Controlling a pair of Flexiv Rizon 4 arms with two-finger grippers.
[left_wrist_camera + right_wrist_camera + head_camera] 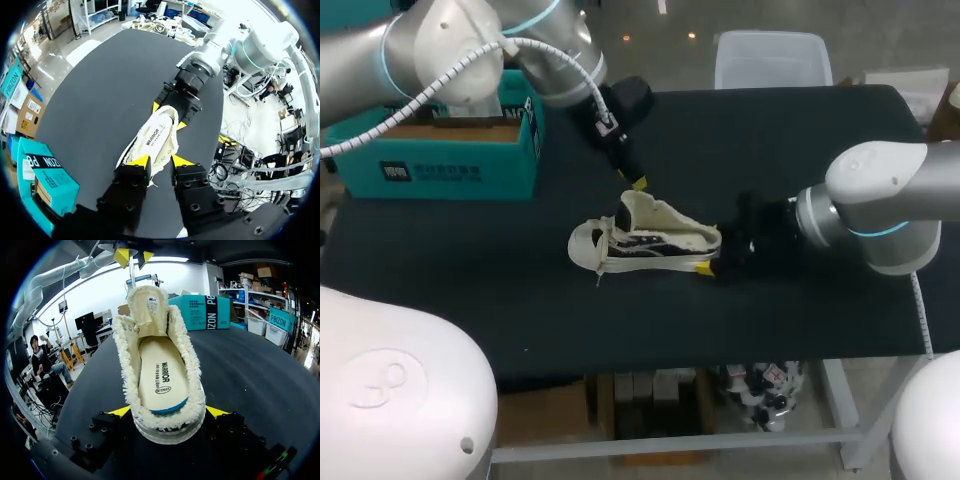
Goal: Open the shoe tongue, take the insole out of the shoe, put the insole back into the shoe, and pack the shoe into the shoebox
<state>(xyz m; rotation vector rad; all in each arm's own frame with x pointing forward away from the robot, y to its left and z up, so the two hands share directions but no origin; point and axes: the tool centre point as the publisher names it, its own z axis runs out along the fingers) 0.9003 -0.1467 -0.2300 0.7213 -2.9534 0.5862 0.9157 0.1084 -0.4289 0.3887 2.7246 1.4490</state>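
Gripping the fuzzy-edged cream canvas shoe (162, 375) by its rounded heel, right jaws hold it; left jaws at the upright tongue (147, 307), cannot tell.

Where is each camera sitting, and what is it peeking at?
Head view: above and behind, looking down on the table; both arms show, the shoe between them.
Left wrist view: on the left arm, looking past its left pincer along the shoe.
Right wrist view: on the right arm, facing the heel, which the right pincer grips.
Both wrist views share the insole.
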